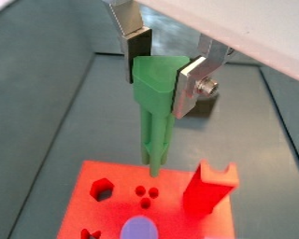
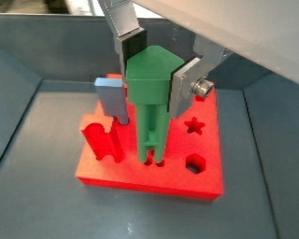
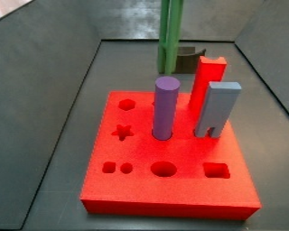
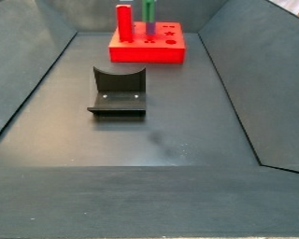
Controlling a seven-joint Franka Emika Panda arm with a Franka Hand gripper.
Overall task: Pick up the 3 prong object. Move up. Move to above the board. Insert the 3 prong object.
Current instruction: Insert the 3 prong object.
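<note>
My gripper (image 1: pixel 164 70) is shut on the wide top end of the 3 prong object (image 1: pixel 153 121), a tall green peg hanging upright. It is also held in the other wrist view (image 2: pixel 149 112), gripper (image 2: pixel 159 70). The peg's thin lower end is just over the red board (image 1: pixel 115 219), beside three small round holes (image 1: pixel 146 193) that show uncovered. In a side view the peg (image 3: pixel 172 36) stands over the far part of the board (image 3: pixel 172 185); its tip shows just above the purple cylinder. The far side view shows peg (image 4: pixel 149 11) and board (image 4: pixel 149 51). The gripper is out of both side views.
On the board stand a purple cylinder (image 3: pixel 166 108), a light blue block (image 3: pixel 217 108) and a tall red block (image 3: pixel 209 81). The fixture (image 4: pixel 119 89) stands on the bin floor in front of the board. Grey bin walls surround everything.
</note>
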